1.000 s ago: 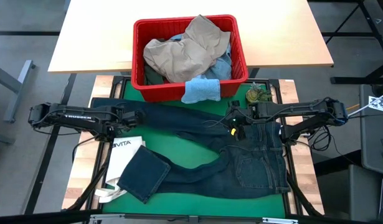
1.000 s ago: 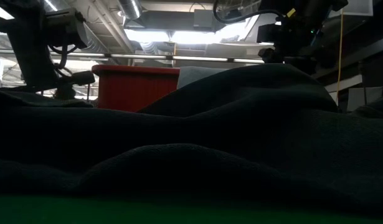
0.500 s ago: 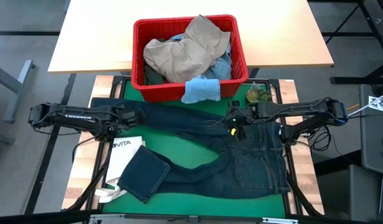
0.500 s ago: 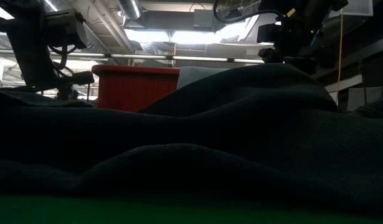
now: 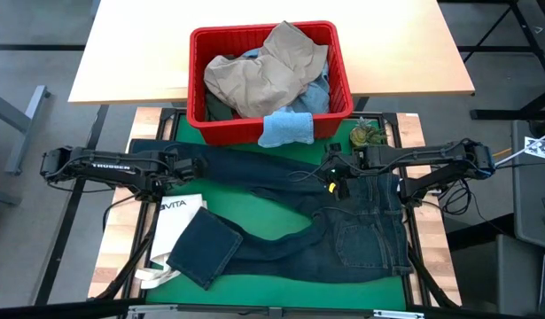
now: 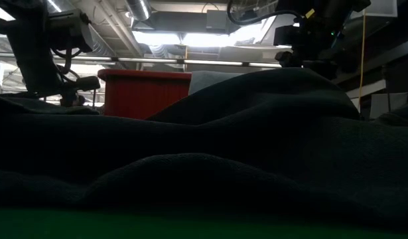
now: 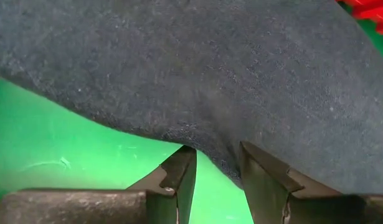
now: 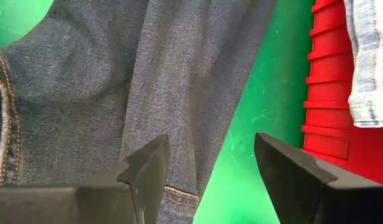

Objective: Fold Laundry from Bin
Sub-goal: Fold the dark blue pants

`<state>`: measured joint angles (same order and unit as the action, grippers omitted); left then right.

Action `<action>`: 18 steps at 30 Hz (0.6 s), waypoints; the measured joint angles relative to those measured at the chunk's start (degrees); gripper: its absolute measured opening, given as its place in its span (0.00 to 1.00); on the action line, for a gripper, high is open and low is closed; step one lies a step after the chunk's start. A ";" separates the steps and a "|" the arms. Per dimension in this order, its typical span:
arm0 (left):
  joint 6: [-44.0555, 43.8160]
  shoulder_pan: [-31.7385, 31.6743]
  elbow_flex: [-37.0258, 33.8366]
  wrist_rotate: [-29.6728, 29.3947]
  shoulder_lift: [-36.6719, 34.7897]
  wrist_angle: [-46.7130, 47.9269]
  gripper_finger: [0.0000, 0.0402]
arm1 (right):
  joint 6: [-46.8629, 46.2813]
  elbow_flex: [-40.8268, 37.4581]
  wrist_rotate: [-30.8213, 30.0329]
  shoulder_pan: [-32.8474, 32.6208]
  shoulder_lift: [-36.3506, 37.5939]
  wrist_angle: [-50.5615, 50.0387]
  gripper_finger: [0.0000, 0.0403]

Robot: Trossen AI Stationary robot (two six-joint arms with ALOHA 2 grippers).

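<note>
"VITA" was printed in dark letters on the flat white fabric tote bag [image 5: 176,221]; "TROSSEN" ran in white along the dark left robot arm [image 5: 108,164].

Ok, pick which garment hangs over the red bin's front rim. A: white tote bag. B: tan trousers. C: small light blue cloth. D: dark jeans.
C: the small light blue cloth drapes over the front rim of the red bin, above the dark jeans spread on the mat.

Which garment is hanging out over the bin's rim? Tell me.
The small light blue cloth: it drapes over the red bin's front wall. The tan trousers stay piled inside, and the dark jeans lie spread on the green mat.
</note>
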<state>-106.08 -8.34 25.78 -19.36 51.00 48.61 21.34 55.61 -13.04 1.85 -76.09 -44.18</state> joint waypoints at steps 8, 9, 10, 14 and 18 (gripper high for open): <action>3.22 0.00 0.00 -1.34 0.00 0.35 0.26 | 0.00 0.00 0.00 0.00 0.00 0.58 0.59; 3.32 0.00 0.00 -1.40 0.00 0.57 0.23 | 0.00 0.00 0.00 0.00 0.00 0.92 0.59; 3.86 0.01 0.00 -1.58 0.00 0.73 0.20 | 0.00 0.00 0.00 0.00 0.00 1.11 0.59; 9.61 0.00 0.00 -3.76 0.00 0.79 0.04 | 0.00 0.02 -0.01 0.00 0.00 1.11 0.59; 13.76 0.02 0.00 -4.93 0.00 0.69 0.01 | 0.00 0.02 0.00 0.00 0.00 1.09 0.59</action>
<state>-92.31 -8.32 25.78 -24.29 51.00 49.30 21.34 55.64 -13.04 1.85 -76.09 -43.09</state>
